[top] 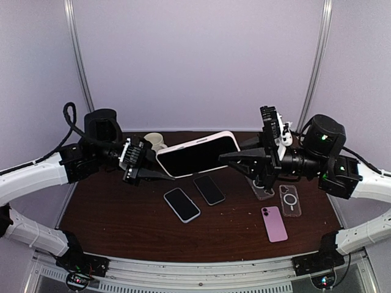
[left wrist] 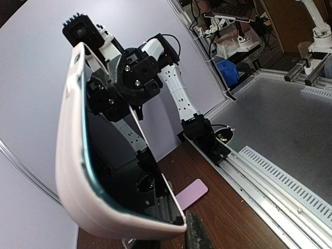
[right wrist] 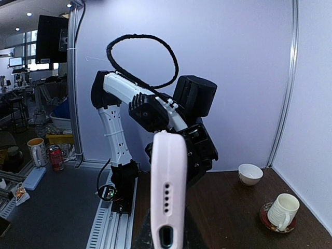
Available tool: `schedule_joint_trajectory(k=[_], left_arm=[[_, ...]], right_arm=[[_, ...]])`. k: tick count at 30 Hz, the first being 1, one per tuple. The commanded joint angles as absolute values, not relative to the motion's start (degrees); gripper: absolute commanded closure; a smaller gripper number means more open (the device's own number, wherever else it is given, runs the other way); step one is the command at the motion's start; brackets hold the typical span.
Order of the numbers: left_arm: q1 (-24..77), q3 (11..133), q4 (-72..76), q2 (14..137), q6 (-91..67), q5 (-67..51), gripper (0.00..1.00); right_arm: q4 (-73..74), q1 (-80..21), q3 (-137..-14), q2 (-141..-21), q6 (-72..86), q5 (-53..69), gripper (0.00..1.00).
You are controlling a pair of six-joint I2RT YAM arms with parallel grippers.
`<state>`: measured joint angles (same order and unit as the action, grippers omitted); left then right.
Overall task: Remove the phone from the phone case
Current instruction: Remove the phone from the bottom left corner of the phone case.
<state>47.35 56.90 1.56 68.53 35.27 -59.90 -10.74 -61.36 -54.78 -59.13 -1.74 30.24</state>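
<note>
The dark brown wooden table [top: 116,226] carried a white-edged black phone [top: 181,204] and a plain black phone [top: 209,190] near centre. A pink phone [top: 274,223] lay at four o'clock, two clear plastic cases [top: 289,199] at three, and a cream ribbed mug [top: 154,141] at eleven.

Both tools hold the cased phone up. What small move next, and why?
Probably have the left tool peel the case edge off its end while the right tool holds steady: the cased phone is lifted, gripped at both ends, case still on.

Left arm [top: 33,174] reaching in from the left, right arm [top: 372,184] from the right, wrists roughly level, raised over the tabletop's [top: 122,213] far half, left gripper [top: 160,173] and right gripper [top: 226,157] facing, each clamped on one end of the phone [top: 195,155].
</note>
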Motion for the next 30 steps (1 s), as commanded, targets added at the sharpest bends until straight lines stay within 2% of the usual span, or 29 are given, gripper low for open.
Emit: schedule_joint_trajectory(k=[1,14,26,28,30], left_arm=[[48.25,58.88,2.29,66.71,38.47,-63.17,0.92],[48.25,58.89,2.37,66.75,38.76,-63.05,0.96],[48.25,58.62,2.67,67.04,38.85,-60.33,0.97],[48.21,58.58,3.13,67.19,38.48,-59.52,0.96],[48.25,58.22,4.35,67.07,37.68,-57.86,0.89]], right_arm=[[-11.81,-60.21,-54.93,-59.31,7.89,29.72,1.0],[-5.93,-58.29,-54.62,-61.7,23.42,33.0,1.0],[-8.81,-58.18,-53.63,-64.35,29.87,40.48,1.0],[-8.94,-58.18,-53.66,-64.57,29.97,41.72,1.0],[-8.45,-58.18,-53.81,-64.39,29.43,42.46,1.0]])
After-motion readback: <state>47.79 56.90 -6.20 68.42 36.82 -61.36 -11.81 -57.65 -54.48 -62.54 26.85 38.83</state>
